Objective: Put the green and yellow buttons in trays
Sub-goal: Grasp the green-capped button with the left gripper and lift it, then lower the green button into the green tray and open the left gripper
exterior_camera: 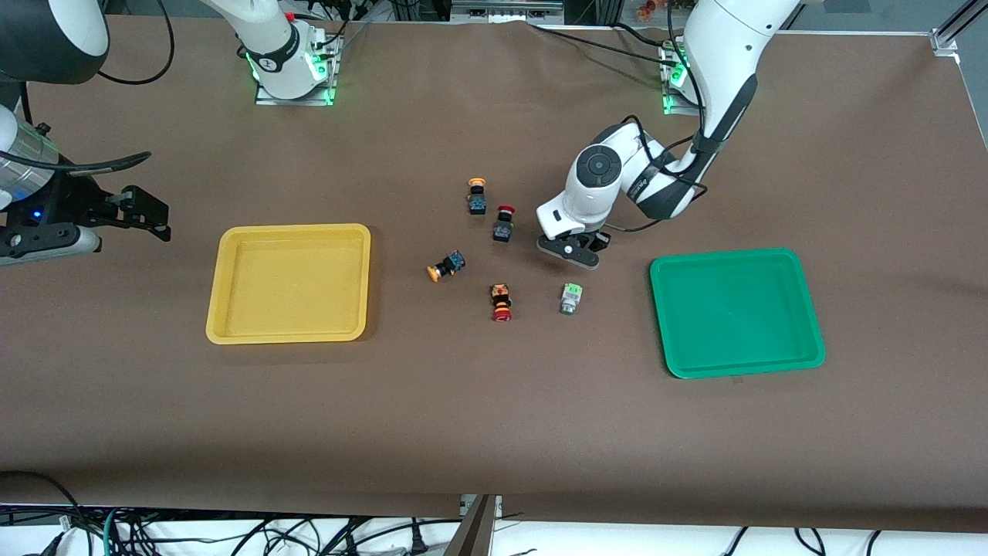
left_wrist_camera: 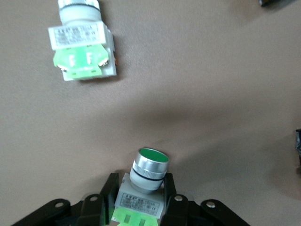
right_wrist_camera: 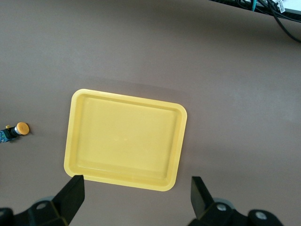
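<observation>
Presently: both trays empty, yellow tray (exterior_camera: 288,283) left-centre, green tray (exterior_camera: 735,311) right-centre. Left claw (left_wrist_camera: 141,197) clamps first green button (left_wrist_camera: 143,186) mid-frame; second (exterior_camera: 571,298) lies lower. Yellow buttons (exterior_camera: 446,266) untouched. Right claw (right_wrist_camera: 136,195) wide, waiting above yellow tray.

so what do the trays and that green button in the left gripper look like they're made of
Yellow tray and green tray: probably moulded plastic, smooth with a soft sheen and rounded rims. Green button: glossy green cap, bright metallic-looking ring, pale plastic-looking body.

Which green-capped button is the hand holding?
The one clamped between the left hand's fingers, the held green button; the other green button lies free on the table beside the green tray.
</observation>
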Tool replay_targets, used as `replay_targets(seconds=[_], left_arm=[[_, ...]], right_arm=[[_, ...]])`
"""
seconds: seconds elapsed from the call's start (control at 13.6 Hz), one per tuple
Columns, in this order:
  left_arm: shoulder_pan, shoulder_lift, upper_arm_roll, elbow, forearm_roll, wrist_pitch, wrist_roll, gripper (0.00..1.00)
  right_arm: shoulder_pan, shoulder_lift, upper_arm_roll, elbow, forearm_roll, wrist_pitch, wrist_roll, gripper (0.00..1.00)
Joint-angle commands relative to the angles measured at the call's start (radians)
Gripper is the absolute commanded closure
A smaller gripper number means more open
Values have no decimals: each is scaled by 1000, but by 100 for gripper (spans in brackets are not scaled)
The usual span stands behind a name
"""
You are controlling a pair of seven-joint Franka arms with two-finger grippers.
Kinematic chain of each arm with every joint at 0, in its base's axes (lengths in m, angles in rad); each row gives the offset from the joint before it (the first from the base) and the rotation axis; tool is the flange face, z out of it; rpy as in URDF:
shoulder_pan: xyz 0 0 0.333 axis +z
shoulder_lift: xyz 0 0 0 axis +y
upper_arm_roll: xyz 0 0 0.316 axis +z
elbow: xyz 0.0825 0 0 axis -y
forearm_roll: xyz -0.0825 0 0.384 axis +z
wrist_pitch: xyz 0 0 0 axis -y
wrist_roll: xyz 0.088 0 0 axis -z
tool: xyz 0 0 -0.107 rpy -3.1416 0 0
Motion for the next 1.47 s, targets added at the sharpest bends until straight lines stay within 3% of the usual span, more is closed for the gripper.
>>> replay_targets(seconds=[0.0,0.37,0.59,0.81,1.18,1.4], left_arm=[[35,-12,0,5,32,-2,-15,100],[166,-130,6,12,29,-69,37,100],[260,-178,47,13,18,-97,209,100],[277,-182,165,7,16,-100,315,100],[361,-172,213,-19,6,-100,323,98],[412,-123,239,-28,-11,-94,382,91]], right_arm=[[-8,-2,4,18,5,-21,-8,0],[-8,-2,5,18,5,-21,-8,0],[-8,-2,4,18,5,-21,-9,0],[-8,0,5,18,5,-18,-8,0],[-6,2,5,18,7,-13,-3,0],[-6,3,5,18,8,-10,0,0]])
